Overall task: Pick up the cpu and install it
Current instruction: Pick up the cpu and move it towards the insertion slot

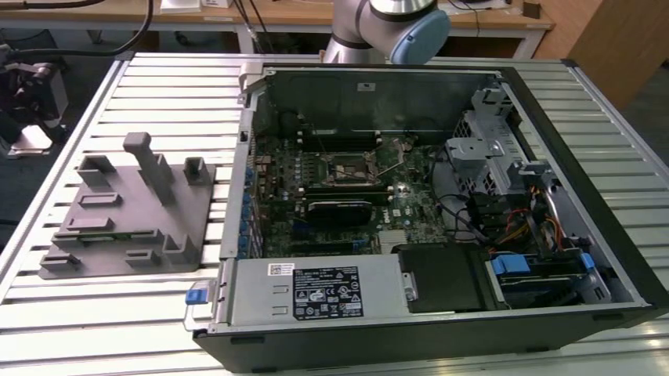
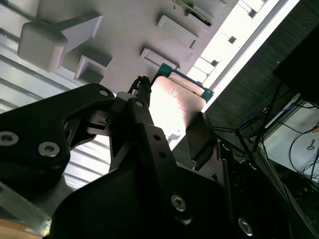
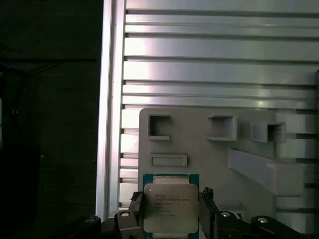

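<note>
The cpu [image 3: 170, 206], a flat square chip with a silver-grey top and a teal-edged border, sits between the black fingers of my gripper [image 3: 171, 219]. One finger presses each side edge. In the second wrist view the cpu [image 2: 175, 102] is seen at a slant, glaring pale, with my gripper [image 2: 172, 127] shut on it. It hangs above the grey plastic holder block [image 3: 214, 149]. That holder block [image 1: 125, 211] lies on the slatted table at the exterior view's left. The square metal-framed socket [image 1: 350, 168] sits open on the motherboard inside the computer case [image 1: 585, 204].
The robot arm's base [image 1: 381, 27] stands behind the case. Upright grey posts [image 1: 141, 160] rise from the holder block. A drive cage and cables [image 1: 502, 188] crowd the case on the exterior view's right. The slatted table's edge [image 3: 107, 99] runs beside the holder.
</note>
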{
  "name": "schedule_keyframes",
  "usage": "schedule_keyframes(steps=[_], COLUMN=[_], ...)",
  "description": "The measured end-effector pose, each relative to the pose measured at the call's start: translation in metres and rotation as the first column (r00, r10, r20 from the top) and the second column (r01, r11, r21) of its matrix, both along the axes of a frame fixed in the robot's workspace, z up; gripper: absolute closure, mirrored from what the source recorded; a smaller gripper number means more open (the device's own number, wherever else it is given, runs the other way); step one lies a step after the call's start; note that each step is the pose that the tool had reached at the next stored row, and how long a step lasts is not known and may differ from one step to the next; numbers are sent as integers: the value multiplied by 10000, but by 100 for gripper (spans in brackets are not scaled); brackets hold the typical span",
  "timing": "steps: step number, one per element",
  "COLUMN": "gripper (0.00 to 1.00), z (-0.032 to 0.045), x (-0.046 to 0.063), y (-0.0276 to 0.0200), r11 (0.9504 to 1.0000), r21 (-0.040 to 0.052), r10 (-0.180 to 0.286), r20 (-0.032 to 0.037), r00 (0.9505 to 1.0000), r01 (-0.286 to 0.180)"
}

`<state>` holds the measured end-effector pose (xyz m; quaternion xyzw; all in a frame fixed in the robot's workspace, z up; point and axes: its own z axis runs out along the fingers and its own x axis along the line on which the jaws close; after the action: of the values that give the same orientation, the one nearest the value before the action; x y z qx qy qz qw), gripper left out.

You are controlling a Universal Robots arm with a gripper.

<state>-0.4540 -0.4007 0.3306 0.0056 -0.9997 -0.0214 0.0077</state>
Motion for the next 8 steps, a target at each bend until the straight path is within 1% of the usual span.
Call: schedule_keyframes(steps=[8], gripper=[47], z=[37], x=[0], y=[2], r11=[10000], r21=[-1], r10=[0], r20=[-2], r00=[10000], r01=[0])
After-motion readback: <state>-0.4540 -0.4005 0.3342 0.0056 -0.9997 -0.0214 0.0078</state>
